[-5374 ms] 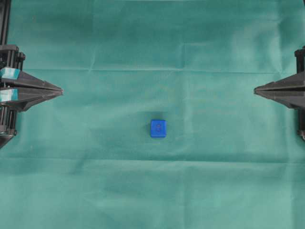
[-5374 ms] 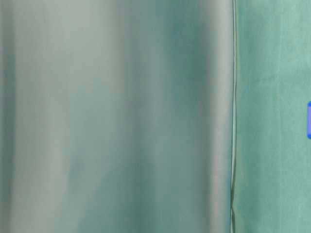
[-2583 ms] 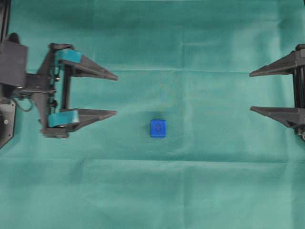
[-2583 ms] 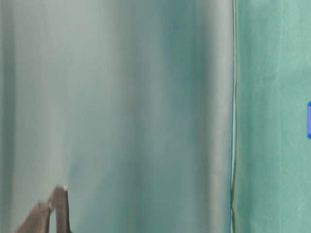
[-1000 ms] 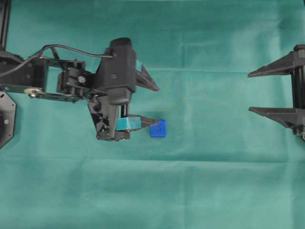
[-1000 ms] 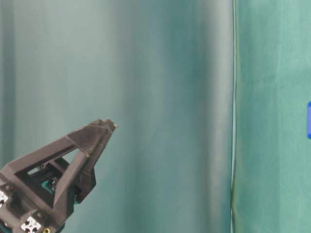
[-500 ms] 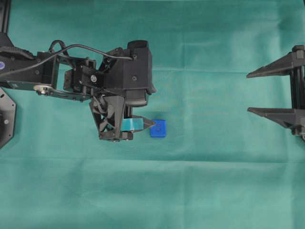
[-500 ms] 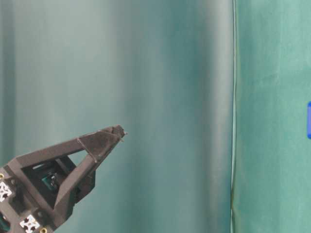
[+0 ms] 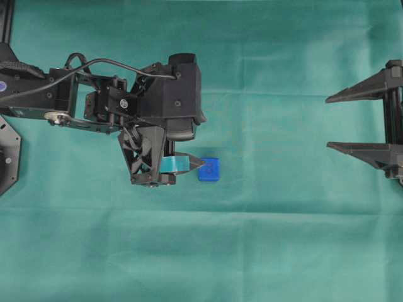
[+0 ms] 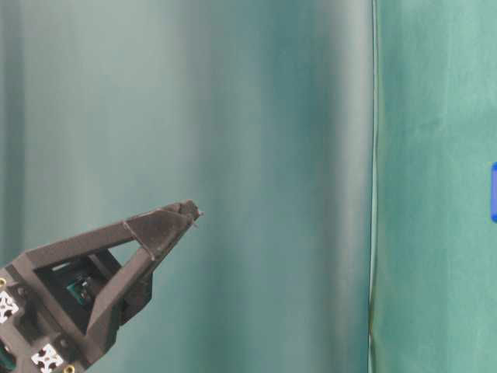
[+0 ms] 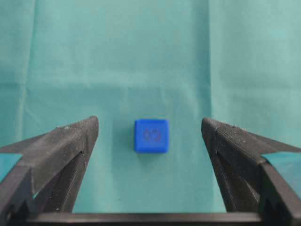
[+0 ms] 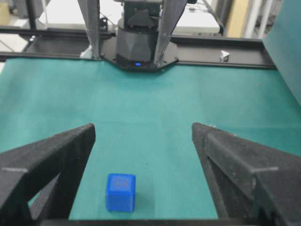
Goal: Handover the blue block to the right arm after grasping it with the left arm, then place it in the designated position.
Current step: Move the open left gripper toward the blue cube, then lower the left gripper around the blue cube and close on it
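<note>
From overhead we see the blue block [image 9: 209, 169] resting on the green cloth near the middle of the bench, a little toward the near edge. The left claw [image 9: 192, 141] hangs over it from the left-edge side, pointing steeply down, and one teal-banded finger [image 9: 182, 163] has its tip just beside the block's left face. If that finger comes down where it stands, we judge it could land on or shove the block instead of straddling it. The right claw [image 9: 334, 121] waits released near the right edge, well apart from the block. We cannot make out the designated position here.

The table-level view gives us little: a dark claw finger [image 10: 151, 229] at the lower left and only a sliver of the block [image 10: 493, 192] at the right border (too little to judge height above the cloth).

In the left wrist view the left claw [image 11: 150, 129] is spread wide, and the block [image 11: 151, 135] sits between the fingers, roughly centred, touching neither. The risk here is depth: closing too high would pinch only the rounded top edges, and we think the block could squirt out.

From the right wrist view the right claw [image 12: 143, 134] is likewise spread and empty, with the block [image 12: 120, 192] ahead on the cloth. For the handover later, a small cube leaves little free surface, so we expect the two claws could collide.
</note>
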{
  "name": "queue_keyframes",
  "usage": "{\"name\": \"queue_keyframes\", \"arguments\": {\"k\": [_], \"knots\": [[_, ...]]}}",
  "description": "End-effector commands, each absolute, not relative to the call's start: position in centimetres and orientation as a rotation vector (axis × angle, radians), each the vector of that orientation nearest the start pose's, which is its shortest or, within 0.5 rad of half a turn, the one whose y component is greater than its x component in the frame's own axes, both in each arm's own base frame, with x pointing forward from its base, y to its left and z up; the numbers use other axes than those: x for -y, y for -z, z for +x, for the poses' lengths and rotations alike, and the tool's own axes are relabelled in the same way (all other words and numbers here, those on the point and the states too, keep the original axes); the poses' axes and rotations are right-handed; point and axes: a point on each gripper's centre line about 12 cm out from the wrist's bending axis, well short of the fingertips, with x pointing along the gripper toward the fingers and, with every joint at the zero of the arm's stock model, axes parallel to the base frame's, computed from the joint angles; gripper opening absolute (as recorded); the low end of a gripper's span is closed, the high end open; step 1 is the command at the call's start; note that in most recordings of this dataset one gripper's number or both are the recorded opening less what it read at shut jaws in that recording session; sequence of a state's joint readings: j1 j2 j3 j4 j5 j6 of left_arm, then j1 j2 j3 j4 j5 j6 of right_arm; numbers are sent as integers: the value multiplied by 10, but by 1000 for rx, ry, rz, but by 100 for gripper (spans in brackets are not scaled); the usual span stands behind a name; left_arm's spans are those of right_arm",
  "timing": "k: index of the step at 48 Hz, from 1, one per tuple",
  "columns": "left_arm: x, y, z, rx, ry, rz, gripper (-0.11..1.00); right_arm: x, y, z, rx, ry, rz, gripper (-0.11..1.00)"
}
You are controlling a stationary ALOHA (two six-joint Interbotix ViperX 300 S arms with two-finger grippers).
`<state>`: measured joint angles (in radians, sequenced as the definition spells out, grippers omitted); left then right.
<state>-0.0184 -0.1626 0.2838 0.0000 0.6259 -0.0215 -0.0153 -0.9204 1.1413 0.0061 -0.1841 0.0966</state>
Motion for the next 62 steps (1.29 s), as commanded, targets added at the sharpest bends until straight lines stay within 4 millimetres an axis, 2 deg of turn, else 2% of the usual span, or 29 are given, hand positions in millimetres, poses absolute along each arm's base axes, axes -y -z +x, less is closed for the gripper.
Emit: {"name": "queue_keyframes", "arguments": {"k": [1, 42, 62], "knots": [[6, -330, 396, -707, 6, -12, 100, 4, -296, 211, -11, 20, 103, 93], [6, -328, 396, -710, 6, -12, 100, 4, -296, 211, -11, 20, 103, 93], [6, -292, 407, -746, 6, -12, 100, 4, -296, 211, -17, 20, 103, 93]]}}
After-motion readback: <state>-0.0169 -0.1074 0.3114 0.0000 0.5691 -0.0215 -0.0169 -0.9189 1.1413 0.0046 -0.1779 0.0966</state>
